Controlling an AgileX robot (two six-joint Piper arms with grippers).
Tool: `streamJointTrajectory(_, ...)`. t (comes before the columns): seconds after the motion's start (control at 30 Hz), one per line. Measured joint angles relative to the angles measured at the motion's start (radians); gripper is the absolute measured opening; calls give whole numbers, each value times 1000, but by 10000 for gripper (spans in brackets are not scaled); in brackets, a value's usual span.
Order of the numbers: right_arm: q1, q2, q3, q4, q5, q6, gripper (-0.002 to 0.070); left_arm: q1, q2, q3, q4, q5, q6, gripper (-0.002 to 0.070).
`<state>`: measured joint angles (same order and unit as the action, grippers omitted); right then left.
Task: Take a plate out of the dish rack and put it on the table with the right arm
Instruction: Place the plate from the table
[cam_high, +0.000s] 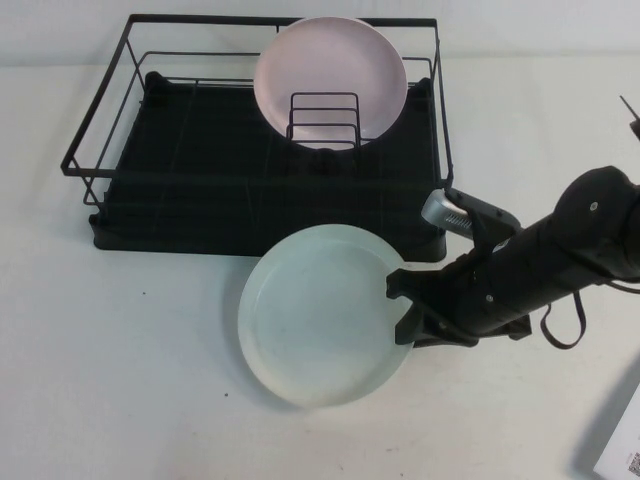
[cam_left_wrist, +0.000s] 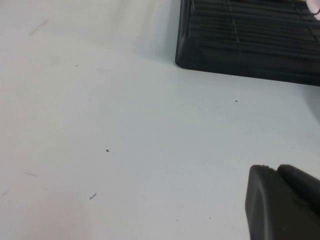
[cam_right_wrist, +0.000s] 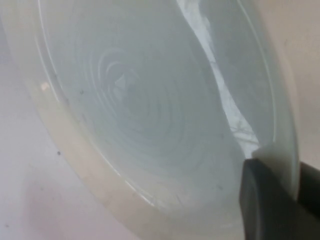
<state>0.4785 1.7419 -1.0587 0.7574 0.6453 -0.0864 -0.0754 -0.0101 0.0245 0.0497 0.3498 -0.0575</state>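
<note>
The white, faintly greenish plate (cam_high: 315, 315) is over the table (cam_high: 120, 380) just in front of the dish rack (cam_high: 200, 160), tilted a little. My right gripper (cam_high: 403, 305) is shut on its right rim; the right wrist view shows the plate (cam_right_wrist: 145, 110) filling the frame with the rim clamped between my fingers (cam_right_wrist: 265, 200). My left gripper (cam_left_wrist: 277, 172) is not in the high view; the left wrist view shows its fingers pressed together above bare table (cam_left_wrist: 100, 125), near a corner of the rack (cam_left_wrist: 240, 45).
A pink plate (cam_high: 332, 78) stands upright in the rack against the wire divider (cam_high: 323, 120). A white sheet or box corner (cam_high: 625, 445) lies at the table's front right edge.
</note>
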Motion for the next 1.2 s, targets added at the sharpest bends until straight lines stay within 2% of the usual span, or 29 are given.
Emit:
streamJointTrajectory(0.57,1,124,-6,96,-42,0,36,0,0,0,0,0,0,-4)
streamJointTrajectory(0.67,1,129,-6,80,-47,-5,79,0,0,0,0,0,0,-4)
streamJointTrajectory(0.9,1,124,-8,62,-47,-6,309,0,0,0,0,0,0,-4)
streamJointTrajectory(1.0,1,98,-8,15,-47,-8,369,0,0,0,0,0,0,-4)
streamJointTrajectory(1.13,1,-9,-7,-99,-39,-2,363,0,0,0,0,0,0,-4)
streamJointTrajectory(1.2,1,-101,-7,-163,-9,-2,298,0,0,0,0,0,0,-4)
